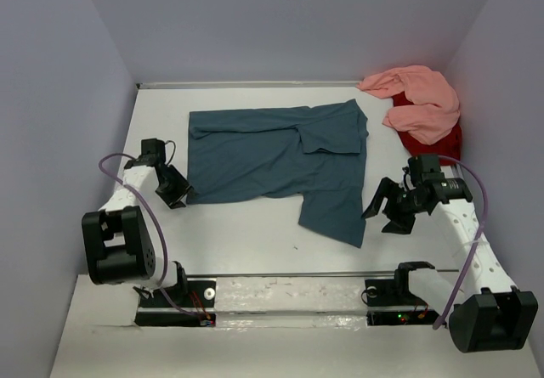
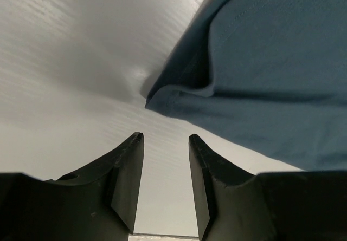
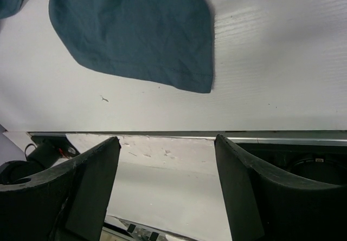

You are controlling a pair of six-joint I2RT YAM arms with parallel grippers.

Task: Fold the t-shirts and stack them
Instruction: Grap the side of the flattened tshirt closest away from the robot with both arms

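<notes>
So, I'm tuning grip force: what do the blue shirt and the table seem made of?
Blue shirt: likely soft matte knit cotton, judging by limp folds and a stitched hem. Table: smooth white, perhaps laminate or plastic, with faint sheen and fine ridges.

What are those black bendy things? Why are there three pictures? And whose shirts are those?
Those are two robot arms, each with a two-finger pincher for a hand. The big picture looks down from above. The other two come from little cameras on the wrists, so each shows its own black fingers at the bottom. On the white table a blue t-shirt lies partly folded. In the far right corner a pink t-shirt is bunched on top of a red t-shirt. The left gripper is at the blue shirt's left edge, and the right gripper is beside its near right part. Both are open and hold nothing.
</notes>
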